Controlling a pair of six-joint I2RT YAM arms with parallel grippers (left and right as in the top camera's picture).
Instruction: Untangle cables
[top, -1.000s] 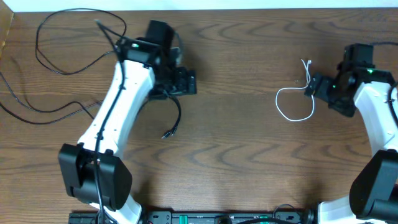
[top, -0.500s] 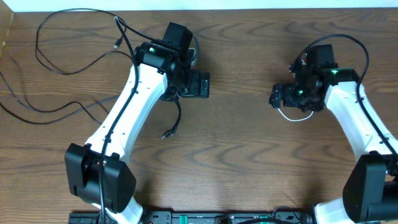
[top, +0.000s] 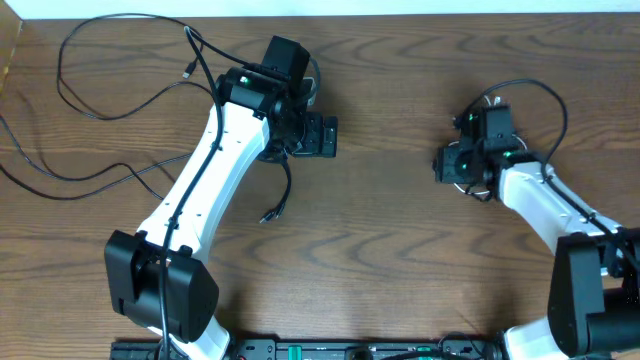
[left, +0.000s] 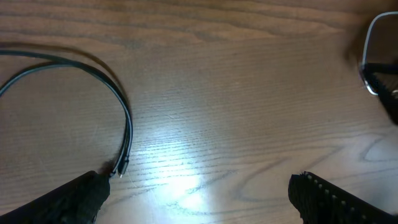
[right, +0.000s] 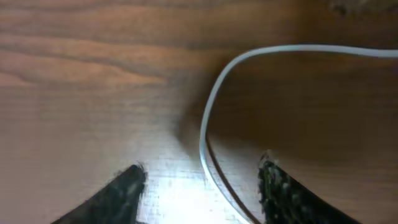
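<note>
The white cable (right: 214, 93) curves across the wood and runs down between the fingers of my right gripper (right: 202, 196). The jaws straddle it with a gap on each side, the cable nearer the right finger (right: 283, 193). From overhead this gripper (top: 443, 163) hides most of the white cable (top: 470, 190). My left gripper (top: 330, 135) hovers open over bare wood. A black cable (left: 127, 124) ends in a plug (left: 121, 168) beside its left finger (left: 74, 199). Long black cables (top: 60, 65) loop over the table's far left.
Another black cable (top: 60, 175) snakes along the left edge. A black plug end (top: 268, 215) lies beside the left arm's forearm. The robot bases and a black rail (top: 300, 350) stand at the front edge.
My right gripper swung left and dropped over the white cable, and its jaws have narrowed around it. The left arm shifted right a second ago and has since stayed still.
</note>
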